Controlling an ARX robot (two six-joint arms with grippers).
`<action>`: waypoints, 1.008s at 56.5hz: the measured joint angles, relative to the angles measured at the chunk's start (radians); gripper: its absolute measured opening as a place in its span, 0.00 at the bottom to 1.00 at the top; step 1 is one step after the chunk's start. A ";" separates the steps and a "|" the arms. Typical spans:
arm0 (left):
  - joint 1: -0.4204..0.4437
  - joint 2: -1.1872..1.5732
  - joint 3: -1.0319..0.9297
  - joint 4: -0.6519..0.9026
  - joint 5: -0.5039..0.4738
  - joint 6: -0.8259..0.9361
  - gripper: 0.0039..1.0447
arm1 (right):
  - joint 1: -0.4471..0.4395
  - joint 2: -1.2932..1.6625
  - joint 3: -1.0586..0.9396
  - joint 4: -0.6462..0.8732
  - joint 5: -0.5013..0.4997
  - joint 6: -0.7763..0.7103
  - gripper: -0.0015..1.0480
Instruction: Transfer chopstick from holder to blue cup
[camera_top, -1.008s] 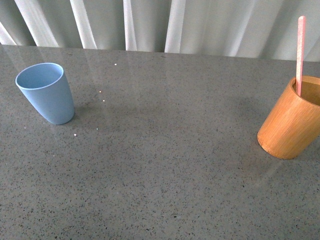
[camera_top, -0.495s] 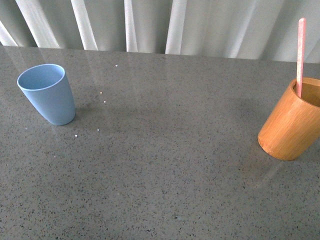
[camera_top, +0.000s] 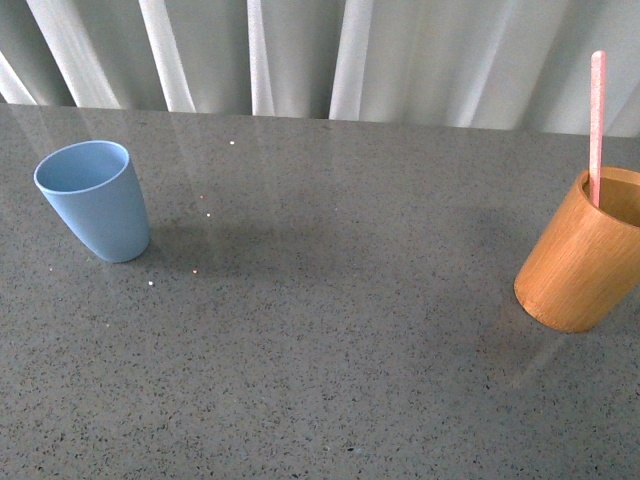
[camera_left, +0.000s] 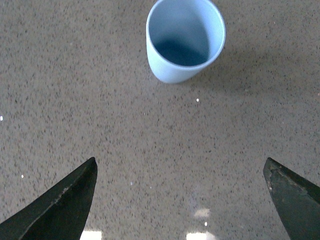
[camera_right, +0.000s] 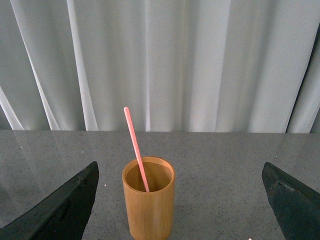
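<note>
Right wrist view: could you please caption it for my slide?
Open right gripper faces the holder, chopstick leaning inside, curtain behind.

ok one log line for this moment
phase: pre-grasp | chopstick: standing in holder | blue cup: upright, empty | left gripper: open | right gripper: open

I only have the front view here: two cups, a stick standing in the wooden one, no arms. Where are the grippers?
Observer: The left gripper is open above the table, with the blue cup in front of it.
Operator: Anything in that cup?
Observer: No, the left wrist view looks down into it and shows it empty.
Operator: And the right one?
Observer: The right gripper is open too, facing the wooden cup; it is not touching the chopstick.
</note>
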 joint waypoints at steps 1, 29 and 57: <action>-0.006 0.023 0.020 0.000 -0.003 0.000 0.94 | 0.000 0.000 0.000 0.000 0.000 0.000 0.90; -0.060 0.367 0.235 0.064 -0.086 0.034 0.94 | 0.000 0.000 0.000 0.000 0.000 0.000 0.90; -0.014 0.542 0.366 0.084 -0.138 0.052 0.94 | 0.000 0.000 0.000 0.000 0.000 0.000 0.90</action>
